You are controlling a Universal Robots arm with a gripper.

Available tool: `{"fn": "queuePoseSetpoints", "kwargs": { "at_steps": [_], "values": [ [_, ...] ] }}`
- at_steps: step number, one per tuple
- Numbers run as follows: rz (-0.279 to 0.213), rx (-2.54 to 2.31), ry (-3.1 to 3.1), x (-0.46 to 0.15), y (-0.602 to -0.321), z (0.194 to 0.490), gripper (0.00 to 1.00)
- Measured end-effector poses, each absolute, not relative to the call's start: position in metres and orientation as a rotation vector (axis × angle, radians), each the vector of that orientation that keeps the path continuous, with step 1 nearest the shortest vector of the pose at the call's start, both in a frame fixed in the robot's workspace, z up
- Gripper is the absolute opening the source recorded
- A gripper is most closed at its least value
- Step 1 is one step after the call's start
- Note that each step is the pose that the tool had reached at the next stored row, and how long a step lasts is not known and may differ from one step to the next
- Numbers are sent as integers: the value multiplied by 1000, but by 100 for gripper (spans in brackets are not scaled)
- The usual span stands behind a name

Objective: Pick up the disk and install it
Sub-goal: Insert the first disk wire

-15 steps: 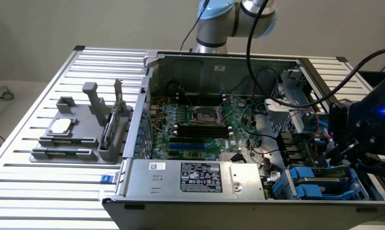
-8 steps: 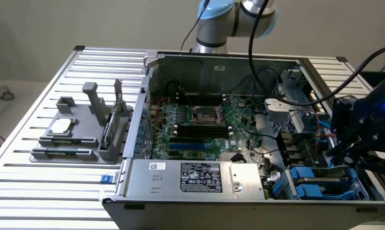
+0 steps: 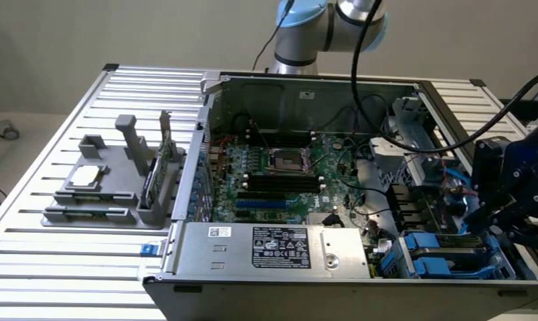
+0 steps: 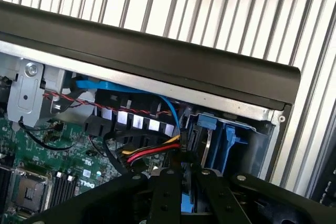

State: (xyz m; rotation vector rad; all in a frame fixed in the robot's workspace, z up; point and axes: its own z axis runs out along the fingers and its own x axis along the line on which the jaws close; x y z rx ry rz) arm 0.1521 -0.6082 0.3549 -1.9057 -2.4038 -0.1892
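Note:
My black gripper (image 3: 494, 212) hangs at the exterior view's right, over the open computer case's right side, just above the drive bays (image 3: 447, 257) with their blue rails. In the wrist view the two fingers (image 4: 167, 195) stand close together, and a narrow blue-edged strip of the disk (image 4: 187, 204) shows between them. The gripper (image 4: 188, 184) is shut on it. The rest of the disk is hidden by the fingers and the gripper body. The blue drive bay (image 4: 227, 139) lies just beyond the fingertips, with red, yellow and black cables beside it.
The open case holds a motherboard (image 3: 278, 170) and a power supply (image 3: 274, 247) at its front. Cables (image 3: 447, 187) cross beside the bays. On the ribbed table at the exterior view's left, a grey fixture (image 3: 108, 200) carries a square chip (image 3: 84, 177) and a green card (image 3: 168, 160).

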Motion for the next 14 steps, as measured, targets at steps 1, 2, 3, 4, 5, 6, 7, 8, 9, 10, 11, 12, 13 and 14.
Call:
{"fn": "queuePoseSetpoints", "kwargs": {
  "at_steps": [1, 2, 3, 4, 5, 6, 7, 8, 9, 10, 11, 12, 13, 14],
  "values": [
    [-189, -1907, -2403, 152, -610, 355, 17],
    [-189, -1909, -2402, 152, -613, 355, 17],
    [-189, -1909, -2401, 152, -617, 355, 17],
    [-189, -1909, -2401, 151, -620, 354, 17],
    [-189, -1909, -2401, 150, -623, 354, 17],
    [-189, -1909, -2401, 149, -626, 354, 17],
    [-189, -1909, -2401, 148, -628, 354, 17],
    [-189, -1910, -2401, 147, -629, 354, 17],
    [-189, -1911, -2400, 147, -630, 353, 17],
    [-189, -1913, -2399, 146, -630, 353, 17],
    [-189, -1915, -2397, 145, -631, 353, 17],
    [-189, -1917, -2396, 144, -632, 353, 17],
    [-190, -1920, -2394, 143, -632, 353, 17],
    [-190, -1922, -2391, 142, -632, 353, 17]
  ]
}}
